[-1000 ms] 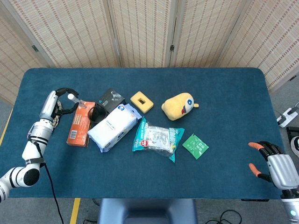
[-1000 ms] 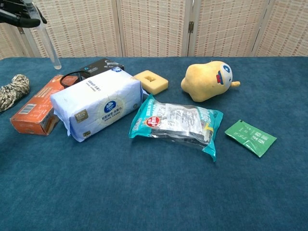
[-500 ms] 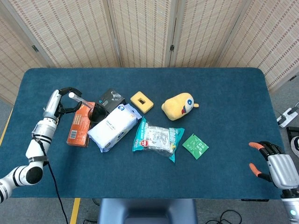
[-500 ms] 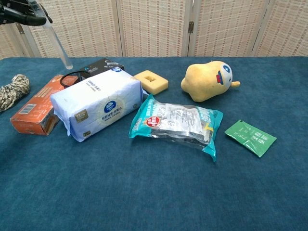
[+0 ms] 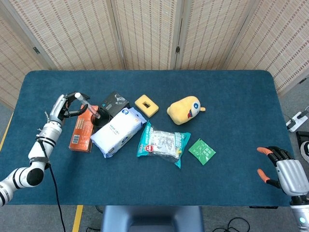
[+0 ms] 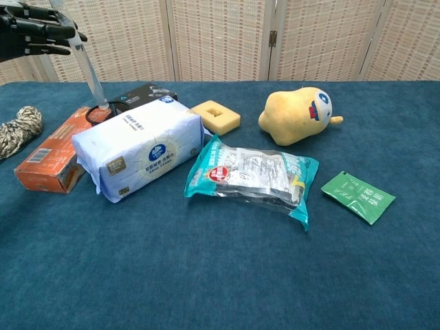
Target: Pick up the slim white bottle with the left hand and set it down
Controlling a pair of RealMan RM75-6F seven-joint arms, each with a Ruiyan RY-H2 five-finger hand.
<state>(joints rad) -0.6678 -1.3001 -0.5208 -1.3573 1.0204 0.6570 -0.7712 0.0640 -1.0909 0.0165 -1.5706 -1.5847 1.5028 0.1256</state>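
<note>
The slim white bottle (image 5: 90, 108) (image 6: 88, 69) is clear-white and narrow, and it tilts with its lower end down to the right. My left hand (image 5: 65, 106) (image 6: 33, 34) grips its upper end at the table's left side. The bottle's lower tip sits over the black ring (image 5: 100, 117) (image 6: 107, 110) beside the orange box (image 5: 81, 128) (image 6: 53, 151); I cannot tell whether it touches. My right hand (image 5: 284, 172) hovers near the front right corner with its fingers apart and holds nothing. It does not appear in the chest view.
A white tissue pack (image 5: 117, 131), a black box (image 5: 115, 101), a yellow foam block (image 5: 147, 105), a yellow plush (image 5: 185, 109), a teal snack packet (image 5: 163, 144) and a green sachet (image 5: 202, 151) lie mid-table. A yarn ball (image 6: 19, 129) sits at the far left.
My left hand has moved right with the bottle. The bottle leans more, and its lower tip has come down to the black ring. The right hand has not moved.
</note>
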